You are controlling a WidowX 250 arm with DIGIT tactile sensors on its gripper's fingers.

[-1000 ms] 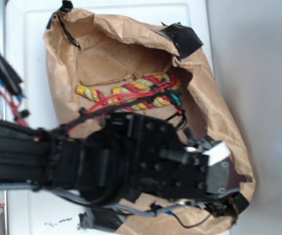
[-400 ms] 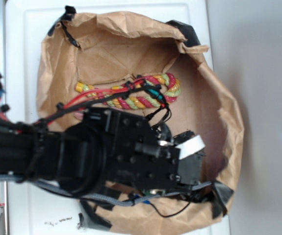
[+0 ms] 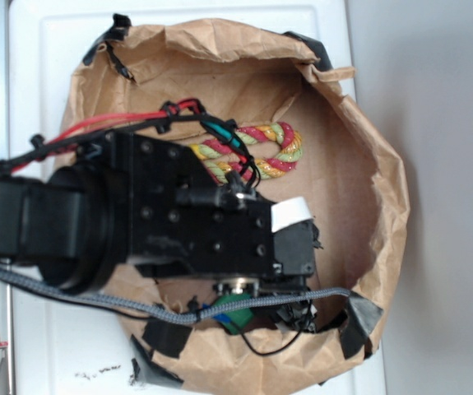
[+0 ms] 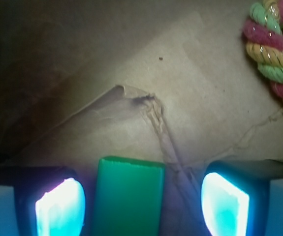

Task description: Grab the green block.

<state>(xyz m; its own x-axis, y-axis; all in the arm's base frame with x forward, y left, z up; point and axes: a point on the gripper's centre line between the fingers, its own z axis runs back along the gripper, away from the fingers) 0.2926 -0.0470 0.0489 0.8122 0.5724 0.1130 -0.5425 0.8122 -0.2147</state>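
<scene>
1. My hand (image 4: 142, 204) is spread wide, pinching nothing; both lit pads flank the flat, solid green rectangular block (image 4: 127, 199).
2. The block lies between my fingers, nearer the left pad, long axis running away from my wrist.
3. It rests on the creased brown paper bag (image 4: 131, 73) floor; the red, yellow and green twisted rope (image 4: 274, 59) lies well apart.

The paper bag (image 3: 359, 164) lies open on the table (image 3: 47, 49); inside it the rope (image 3: 273, 148) sits toward the far side, beyond the arm; in the wrist view the block (image 4: 128, 196) lies on the bag floor between the two fingers (image 4: 60, 206) of the gripper (image 4: 141, 206) (nearer the left one), with the rope off at the upper right, well apart.
</scene>
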